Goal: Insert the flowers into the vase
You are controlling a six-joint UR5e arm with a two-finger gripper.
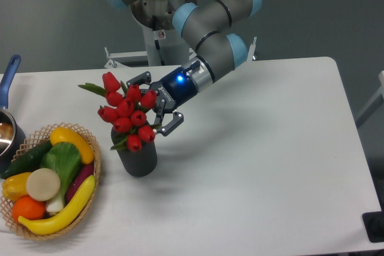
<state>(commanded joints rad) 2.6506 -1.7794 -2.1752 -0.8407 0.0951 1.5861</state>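
Note:
The bunch of red tulips [127, 112] stands in the dark grey vase [139, 159] at the left middle of the white table, leaning slightly left, with green leaves [93, 88] sticking out to the upper left. The stems are hidden inside the vase. My gripper [147, 106] reaches in from the right, just behind the buds and above the vase mouth. Its jaws are spread wide, one fingertip [137, 80] above the bunch and the other [170, 128] to its lower right. They do not appear to press on the flowers.
A woven wicker basket [96, 148] of fruit and vegetables sits close to the left of the vase. A pot with a blue handle [10, 71] is at the left edge. The arm's base stands at the back of the table.

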